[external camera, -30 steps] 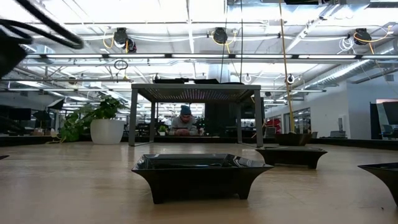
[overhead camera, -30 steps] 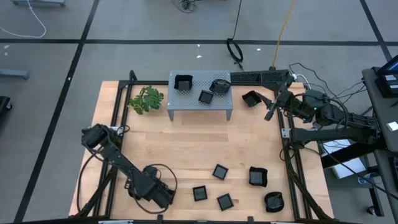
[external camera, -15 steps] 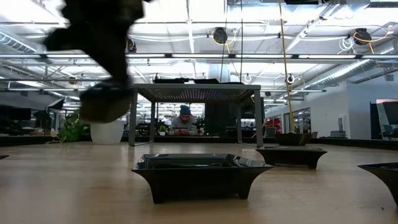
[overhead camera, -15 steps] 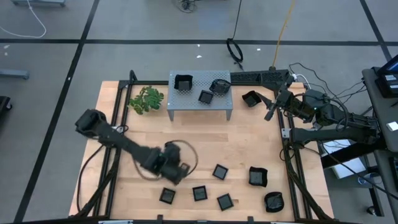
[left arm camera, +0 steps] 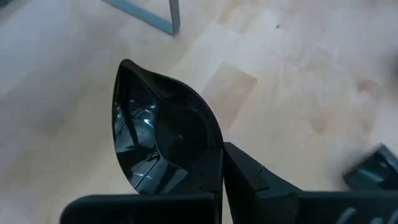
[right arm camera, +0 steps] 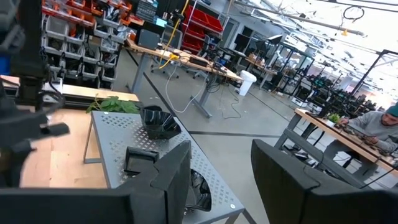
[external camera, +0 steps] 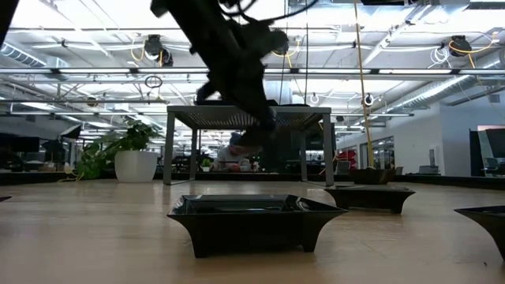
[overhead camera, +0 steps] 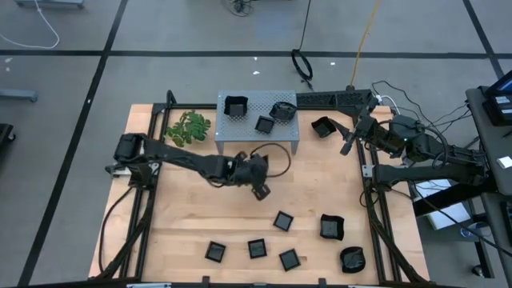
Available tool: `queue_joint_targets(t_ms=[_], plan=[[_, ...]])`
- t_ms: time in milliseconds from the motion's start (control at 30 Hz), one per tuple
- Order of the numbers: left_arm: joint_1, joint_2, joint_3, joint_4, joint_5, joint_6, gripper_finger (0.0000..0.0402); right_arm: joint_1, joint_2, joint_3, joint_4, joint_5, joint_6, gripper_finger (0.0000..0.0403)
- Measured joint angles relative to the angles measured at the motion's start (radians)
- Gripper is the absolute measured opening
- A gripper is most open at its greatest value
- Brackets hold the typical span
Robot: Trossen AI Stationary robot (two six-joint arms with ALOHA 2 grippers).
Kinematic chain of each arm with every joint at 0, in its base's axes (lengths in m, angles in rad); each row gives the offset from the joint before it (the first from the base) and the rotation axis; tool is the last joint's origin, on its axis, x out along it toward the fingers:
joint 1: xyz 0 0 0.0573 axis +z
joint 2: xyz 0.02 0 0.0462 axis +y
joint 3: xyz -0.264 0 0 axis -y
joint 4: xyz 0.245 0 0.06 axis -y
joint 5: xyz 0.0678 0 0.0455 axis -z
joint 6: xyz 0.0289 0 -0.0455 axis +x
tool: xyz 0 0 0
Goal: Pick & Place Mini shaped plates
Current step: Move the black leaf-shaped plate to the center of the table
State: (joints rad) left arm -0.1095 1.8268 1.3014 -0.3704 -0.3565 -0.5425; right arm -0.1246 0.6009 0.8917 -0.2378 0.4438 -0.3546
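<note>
The left pincer (overhead camera: pixel 261 190) is clenched on a teardrop-shaped black plate (left arm camera: pixel 163 140), above the wooden tabletop (overhead camera: pixel 320 176) near the grey stand (overhead camera: pixel 256 122). The right pincer (overhead camera: pixel 347 144) waits released at the tabletop's right edge.

Left pincer (external camera: pixel 251 136) motion-blurred in low view; rightmost plate (external camera: pixel 483 219) cut by frame edge.

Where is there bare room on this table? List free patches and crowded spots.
Bare wood: between the left arm and the near row of plates; between the stand and the near right plates. The stand's front left corner is free. Crowded: the stand's back, with three plates, and the table's near right corner. The left gripper carries a plate before the stand.
</note>
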Motion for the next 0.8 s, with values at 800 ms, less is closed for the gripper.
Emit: queue_joint_targets(t_ms=[800], plan=[[0.024,0.1,-0.001,0.076,-0.026,0.234,0.003,0.0,0.0,0.0,0.0,0.0,0.0,0.0155]])
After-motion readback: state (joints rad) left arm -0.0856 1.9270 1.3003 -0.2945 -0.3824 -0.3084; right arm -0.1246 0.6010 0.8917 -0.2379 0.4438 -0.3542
